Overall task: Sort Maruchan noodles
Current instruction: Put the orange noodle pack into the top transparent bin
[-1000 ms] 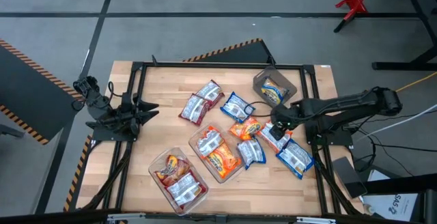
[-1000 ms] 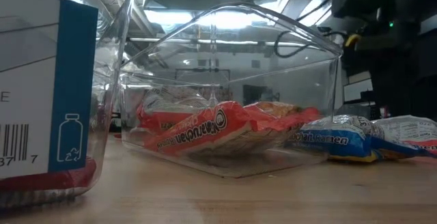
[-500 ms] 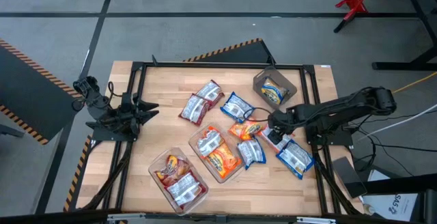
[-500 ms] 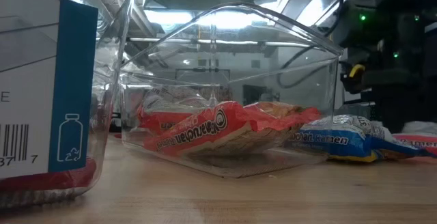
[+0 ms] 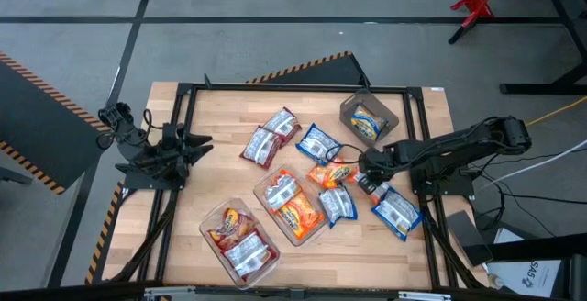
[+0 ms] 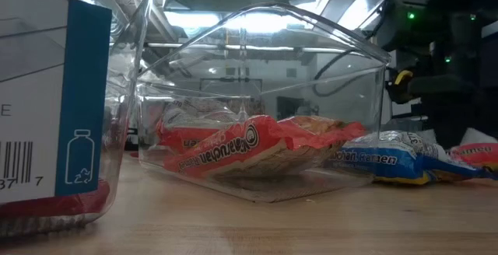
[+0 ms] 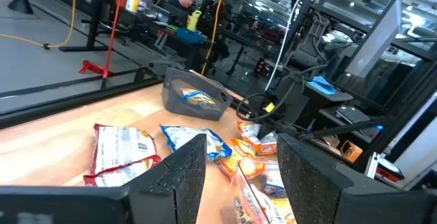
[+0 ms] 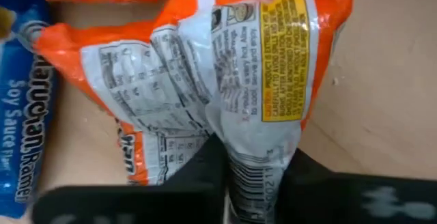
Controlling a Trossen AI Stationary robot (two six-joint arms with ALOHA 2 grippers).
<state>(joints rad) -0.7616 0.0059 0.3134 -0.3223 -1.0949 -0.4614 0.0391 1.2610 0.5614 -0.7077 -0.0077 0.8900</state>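
Right hand [image 8: 254, 176]: low over the right-centre of the pale wooden desk [image 5: 211, 131], its two dark fingers [image 8: 198, 166] pinched on the crimped end seam of an orange-and-white crinkly plastic ramen packet [image 8: 225, 80], back panel with nutrition print facing up. The packet is bunched and tilted up in the pinch, among the loose ones at the desk's right-centre.

Left hand [image 5: 197, 145]: parked at the desk's left edge, fingers spread, holding nothing.

Stock on the desk — loose packets: two red-and-white ones [image 5: 271, 136] towards the middle, blue-and-white ones [image 5: 318, 142] around the centre and right, more orange ones [image 5: 327, 172] just beside the right hand. Sorted so far: a dark grey tub [image 5: 369, 117] at the far right holds a blue packet; two clear rectangular plastic tubs [image 5: 240, 237] at the near side hold red and orange packets.

Handling, judged: light, with a brittle noodle block inside a thin film that is slick and noisy. The flat crimped seam is the sound place to grip — firm enough to pinch, and it spares the block from crushing. Held by one end, the packet will likely hang and swing; a weak pinch may let the film slide out.
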